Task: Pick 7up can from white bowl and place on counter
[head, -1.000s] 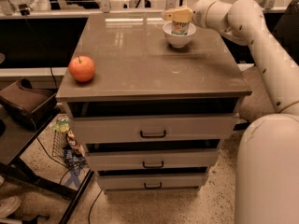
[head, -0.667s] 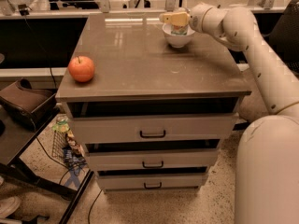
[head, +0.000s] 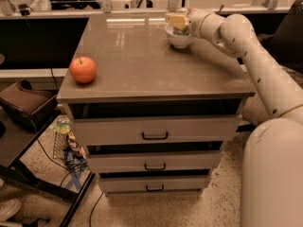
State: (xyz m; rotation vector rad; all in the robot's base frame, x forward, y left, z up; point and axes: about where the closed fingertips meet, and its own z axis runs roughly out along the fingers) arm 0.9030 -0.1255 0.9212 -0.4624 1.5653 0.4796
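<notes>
We see a red-orange apple (head: 83,69) on the glossy grey-brown tabletop (head: 142,65), a white bowl (head: 179,40) showing green of the 7up can (head: 180,31), and the tan-yellow gripper (head: 177,21) of our cream arm (head: 265,70) over that bowl.

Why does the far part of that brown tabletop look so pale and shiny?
In the camera view, light glares off the glossy grey-brown counter top as pale streaks near its far edge, left of the small round white ceramic bowl, where the robot's tool hovers; the gaps above the drawers lie in dark shadow.
</notes>
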